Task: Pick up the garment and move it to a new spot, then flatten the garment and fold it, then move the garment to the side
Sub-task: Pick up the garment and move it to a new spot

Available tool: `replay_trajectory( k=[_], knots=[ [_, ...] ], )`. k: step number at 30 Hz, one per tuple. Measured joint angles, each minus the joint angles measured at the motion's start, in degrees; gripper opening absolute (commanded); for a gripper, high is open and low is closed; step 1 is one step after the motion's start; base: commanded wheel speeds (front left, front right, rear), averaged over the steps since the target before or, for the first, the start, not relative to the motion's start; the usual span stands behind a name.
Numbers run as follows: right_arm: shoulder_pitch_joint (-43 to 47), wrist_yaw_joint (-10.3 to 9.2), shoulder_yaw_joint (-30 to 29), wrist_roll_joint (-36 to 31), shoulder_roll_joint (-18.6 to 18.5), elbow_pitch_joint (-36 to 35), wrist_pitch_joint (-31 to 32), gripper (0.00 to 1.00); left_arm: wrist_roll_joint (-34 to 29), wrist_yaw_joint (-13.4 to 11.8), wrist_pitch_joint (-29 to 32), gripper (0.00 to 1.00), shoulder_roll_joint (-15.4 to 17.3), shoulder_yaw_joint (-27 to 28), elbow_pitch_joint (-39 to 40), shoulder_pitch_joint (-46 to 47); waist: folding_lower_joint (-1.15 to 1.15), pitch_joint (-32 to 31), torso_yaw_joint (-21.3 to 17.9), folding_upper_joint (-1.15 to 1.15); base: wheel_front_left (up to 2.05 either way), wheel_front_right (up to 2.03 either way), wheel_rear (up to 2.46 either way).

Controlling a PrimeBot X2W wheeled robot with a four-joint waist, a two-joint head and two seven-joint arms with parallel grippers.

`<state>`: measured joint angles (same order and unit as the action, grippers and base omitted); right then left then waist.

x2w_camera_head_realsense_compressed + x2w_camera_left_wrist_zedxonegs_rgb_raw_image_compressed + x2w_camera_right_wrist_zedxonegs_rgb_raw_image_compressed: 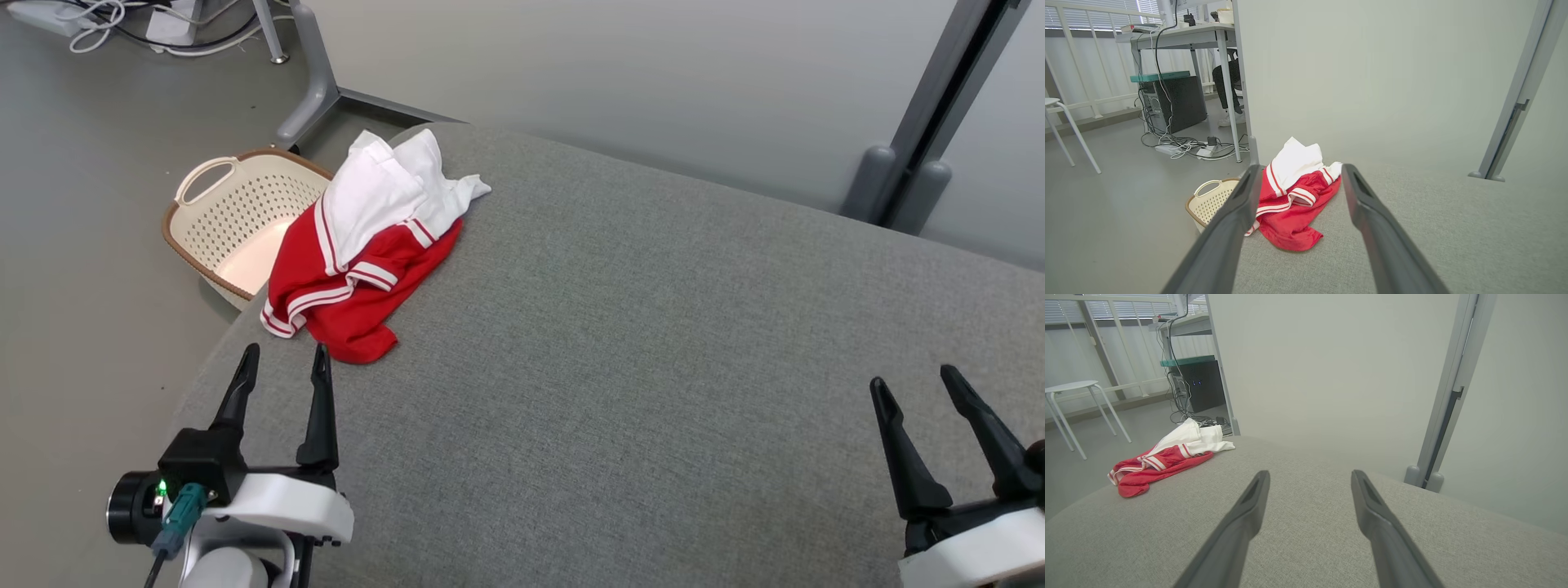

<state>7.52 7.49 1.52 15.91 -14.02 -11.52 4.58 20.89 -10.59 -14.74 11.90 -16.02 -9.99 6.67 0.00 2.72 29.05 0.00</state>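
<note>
Left gripper (286, 349): near-left, over the left edge of the grey padded surface (653, 392). Fingers spread wide, nothing held, tips pointing at the garment (359, 261).
Right gripper (913, 376): near-right, also wide open and empty, well apart from the garment.

Garment: crumpled red/white shirt, sitting at the far-left edge of the surface just ahead of the left fingertips, not touching them.
- Long axis runs near-to-far along the left edge, leaning slightly right at the far end.
- Red half is the near end, white half the far end.
- One white flap sticks out to the right at the far end.
- A red cuff with white stripes sits at the left rim. Cannot tell if it overhangs.

Basket (237, 220): cream, perforated, brown rim, on the floor just left of the garment, below the surface edge.

Further back: pale partition wall with a grey post (939, 106). Far left on the floor there's a desk leg (314, 82) and a tangle of cables (122, 24).
</note>
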Motion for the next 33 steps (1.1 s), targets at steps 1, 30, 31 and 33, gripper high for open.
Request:
replay_trajectory(
  k=[1,30,31,33],
  knots=[
    [-0.5,0.00,0.0,0.1,-0.3,-0.3,0.1,1.00,-0.1,0.0,0.0,1.00,-0.3,0.0,-0.6,0.7,0.00,0.5,-0.1,0.00,0.00,0.00,0.00],
    [-10.2,0.00,-2.4,3.6,-10.8,-7.1,2.3,1.00,8.7,8.5,-0.5,0.00,-3.5,13.8,-48.9,34.7,0.00,26.7,-12.0,0.00,0.00,0.00,0.00],
    [-10.3,0.00,-2.4,3.6,-10.8,-6.9,2.0,1.00,8.1,8.3,-0.5,0.00,-3.2,14.3,-48.6,34.7,0.00,26.8,-12.1,0.00,0.00,0.00,0.00],
    [-10.6,0.00,-2.4,3.6,-10.8,-6.7,1.8,1.00,7.6,8.1,-0.4,0.00,-2.9,14.8,-47.9,34.5,0.00,26.7,-12.2,0.00,0.00,0.00,0.00]
  ],
)
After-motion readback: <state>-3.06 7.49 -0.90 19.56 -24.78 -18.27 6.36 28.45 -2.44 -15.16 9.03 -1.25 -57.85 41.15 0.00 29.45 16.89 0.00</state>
